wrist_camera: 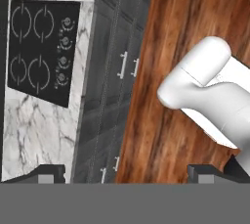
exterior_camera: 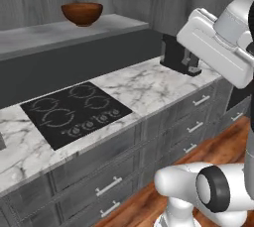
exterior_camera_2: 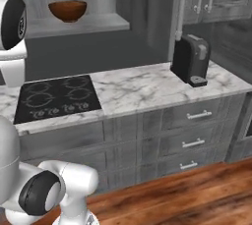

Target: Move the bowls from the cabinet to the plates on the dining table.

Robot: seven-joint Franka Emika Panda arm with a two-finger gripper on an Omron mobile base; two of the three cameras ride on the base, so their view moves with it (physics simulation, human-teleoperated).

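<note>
Left base view has the glossy reddish-brown wooden bowl [exterior_camera: 82,13] sitting on a smooth grey shelf [exterior_camera: 44,35], set back from its front edge, above the marble worktop [exterior_camera: 144,89]. A flat black four-ring cooktop [exterior_camera: 74,112] is set into the veined stone, with bare marble between it and the boxy dark coffee machine [exterior_camera_2: 190,59]. Hand view looks down over the drawer fronts [wrist_camera: 114,71] and plank floor [wrist_camera: 161,37]; the gripper [wrist_camera: 126,173] has its jaws wide apart, holding nothing.

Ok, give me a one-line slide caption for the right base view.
Reddish-brown bowl on a grey shelf above the black cooktop; dark coffee machine on the marble counter.
</note>
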